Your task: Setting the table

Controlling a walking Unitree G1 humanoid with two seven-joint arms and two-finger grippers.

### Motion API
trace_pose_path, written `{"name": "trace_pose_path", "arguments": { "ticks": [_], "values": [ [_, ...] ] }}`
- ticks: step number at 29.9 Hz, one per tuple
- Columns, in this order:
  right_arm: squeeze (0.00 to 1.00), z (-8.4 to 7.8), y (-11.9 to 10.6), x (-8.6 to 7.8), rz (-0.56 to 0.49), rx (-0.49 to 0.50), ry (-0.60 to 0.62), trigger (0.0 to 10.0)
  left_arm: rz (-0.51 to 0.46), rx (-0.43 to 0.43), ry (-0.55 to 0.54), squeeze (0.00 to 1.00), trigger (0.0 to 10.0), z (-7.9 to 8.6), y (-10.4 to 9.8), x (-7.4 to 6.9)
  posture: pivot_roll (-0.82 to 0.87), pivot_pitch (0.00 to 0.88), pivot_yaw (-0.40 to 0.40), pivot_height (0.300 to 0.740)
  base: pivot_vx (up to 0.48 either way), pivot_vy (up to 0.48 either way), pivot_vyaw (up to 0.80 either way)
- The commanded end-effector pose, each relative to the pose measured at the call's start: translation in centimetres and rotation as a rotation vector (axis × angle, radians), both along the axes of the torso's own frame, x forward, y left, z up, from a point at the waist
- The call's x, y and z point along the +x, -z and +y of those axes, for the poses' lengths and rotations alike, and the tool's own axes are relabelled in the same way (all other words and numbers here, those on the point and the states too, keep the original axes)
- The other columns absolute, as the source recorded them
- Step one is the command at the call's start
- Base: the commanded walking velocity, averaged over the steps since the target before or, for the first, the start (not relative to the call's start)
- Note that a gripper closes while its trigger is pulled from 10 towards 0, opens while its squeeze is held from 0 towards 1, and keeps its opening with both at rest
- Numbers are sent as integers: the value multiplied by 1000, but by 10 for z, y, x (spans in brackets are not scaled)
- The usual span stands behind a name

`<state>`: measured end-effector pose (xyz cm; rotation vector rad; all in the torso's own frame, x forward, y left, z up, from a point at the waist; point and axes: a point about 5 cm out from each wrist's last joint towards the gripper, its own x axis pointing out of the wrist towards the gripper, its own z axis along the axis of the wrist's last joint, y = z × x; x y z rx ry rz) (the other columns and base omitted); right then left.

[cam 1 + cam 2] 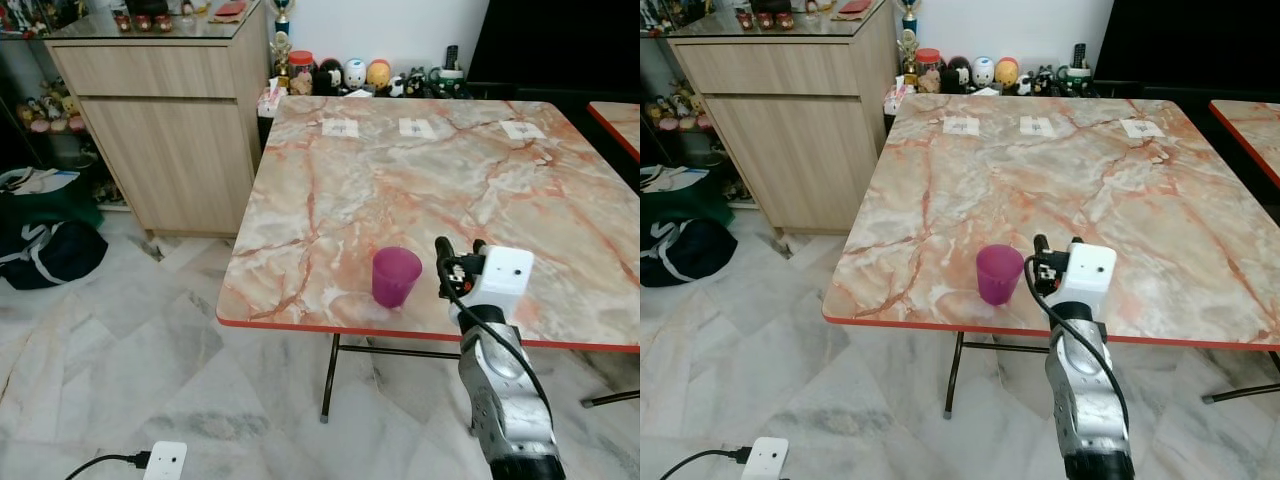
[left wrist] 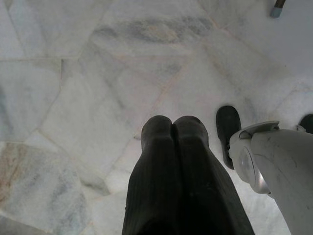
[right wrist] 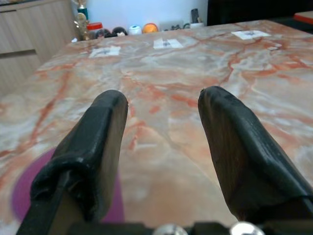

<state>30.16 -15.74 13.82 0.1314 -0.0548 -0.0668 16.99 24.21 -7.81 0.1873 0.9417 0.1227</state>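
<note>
Marble table (image 1: 420, 180), purple cup (image 1: 395, 276), unreadable labels (image 1: 417, 128)

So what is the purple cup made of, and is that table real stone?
The cup looks like plastic: its purple wall is slightly see-through and matte. The table has a pink and grey marble pattern, but the thin top with a red edge strip and slim metal legs suggests a printed laminate, not stone. The cabinet looks like pale wood-grain board.

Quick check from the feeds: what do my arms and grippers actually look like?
The right arm is scuffed silver metal with a white box at the wrist and a black cable looping along it. The right gripper and the left gripper each have two long, matte black, rounded fingers.
</note>
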Motion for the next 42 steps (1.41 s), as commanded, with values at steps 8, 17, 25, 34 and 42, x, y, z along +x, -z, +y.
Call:
{"name": "trace_pose_path", "arguments": {
  "ticks": [8,17,25,34,42],
  "values": [
    [0,1,-8,-8,141,112,22,10000,23,9,1,0,10000,2,2,-4,20,21,-16,740,0,0,0],
    [0,6,-7,13,245,100,4,10000,24,7,3,0,10000,1,2,-4,29,18,-16,740,0,0,0],
    [0,13,-4,29,307,134,-50,10000,25,6,1,0,10000,1,2,-5,27,13,-15,740,0,0,0],
    [0,7,-4,35,322,142,-36,10000,26,7,2,0,10000,1,2,-5,28,4,-11,740,0,0,0],
    [0,8,3,35,345,171,-48,10000,26,10,6,0,10000,2,2,-5,32,1,-9,740,0,0,0]
  ]
}}
